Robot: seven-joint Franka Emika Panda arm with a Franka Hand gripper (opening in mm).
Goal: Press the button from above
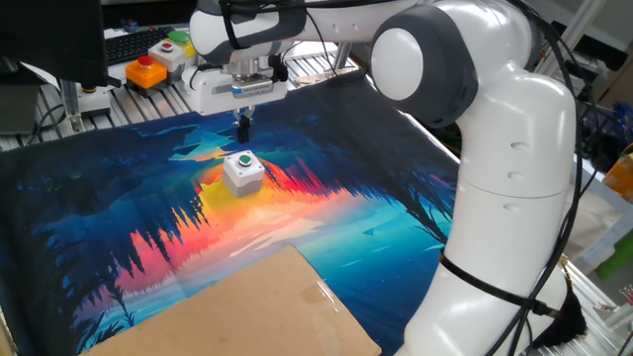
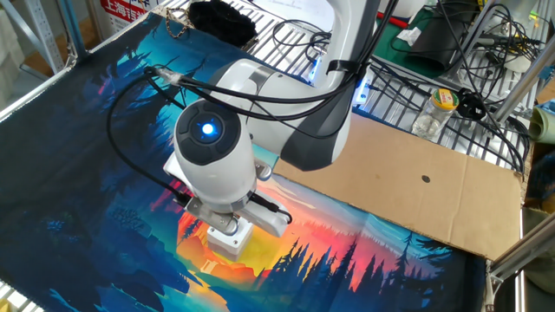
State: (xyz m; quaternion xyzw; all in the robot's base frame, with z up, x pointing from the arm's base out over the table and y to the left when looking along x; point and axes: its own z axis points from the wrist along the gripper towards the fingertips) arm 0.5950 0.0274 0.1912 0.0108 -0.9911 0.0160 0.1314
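The green button (image 1: pixel 243 160) sits on top of a small white-grey box (image 1: pixel 242 175) on the colourful mat. My gripper (image 1: pixel 243 129) hangs straight above the button with a small gap of air below its tips. Its dark fingertips are together in one narrow point and hold nothing. In the other fixed view the arm's wrist covers the button and the gripper. Most of the white-grey box (image 2: pixel 234 242) shows below the wrist.
An orange-yellow box with a red button (image 1: pixel 145 71) and a grey box with green and red buttons (image 1: pixel 174 45) stand at the back left, off the mat. A cardboard sheet (image 1: pixel 247 307) lies at the mat's near edge. Cables (image 2: pixel 295 39) run over the metal grating.
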